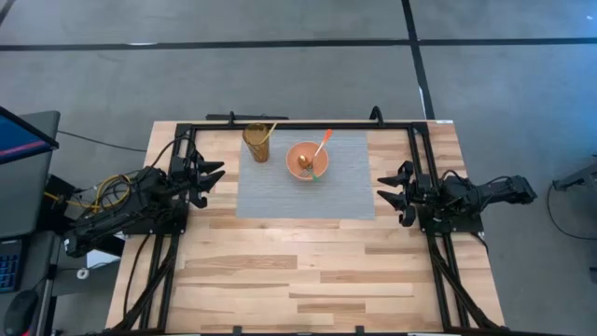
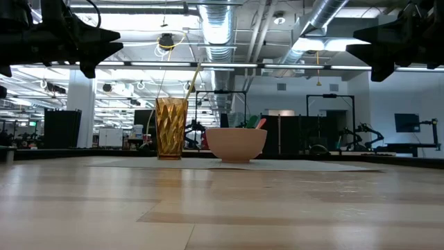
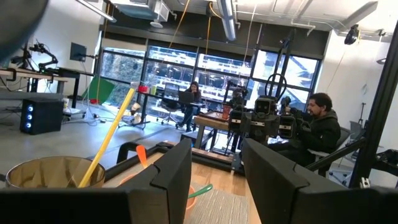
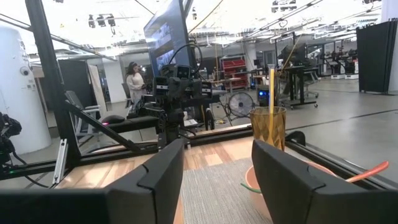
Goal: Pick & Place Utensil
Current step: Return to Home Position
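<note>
An amber glass cup (image 1: 256,140) (image 2: 171,128) stands on the grey placemat (image 1: 308,191) with a yellow utensil (image 3: 112,137) (image 4: 272,93) leaning inside it. Beside it sits a peach bowl (image 1: 307,161) (image 2: 236,144) holding an orange-handled utensil (image 1: 322,145) (image 4: 367,172) and a green one (image 3: 199,191). My left gripper (image 1: 210,177) (image 3: 214,149) hovers open off the placemat's left edge, raised above the table. My right gripper (image 1: 392,193) (image 4: 217,152) hovers open off the placemat's right edge, also raised. Neither touches anything.
A black frame rail (image 1: 308,122) runs along the table's far edge behind the cup and bowl. Bare wooden table (image 1: 308,271) spreads out toward the near edge. People sit at desks in the room beyond the table (image 3: 320,124).
</note>
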